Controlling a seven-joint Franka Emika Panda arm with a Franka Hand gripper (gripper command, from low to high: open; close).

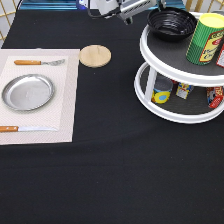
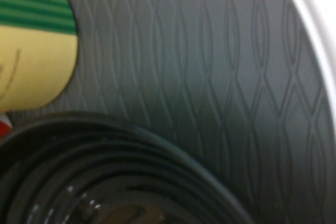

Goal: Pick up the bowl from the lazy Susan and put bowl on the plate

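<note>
Black bench. White two-tier lazy Susan at exterior view's right, cans on both tiers. Placemat at left carries silver plate, bare. Black bowl sits on lazy Susan top shelf, ridged inside. Claw at top edge, just left of bowl; finger state: open.
</note>
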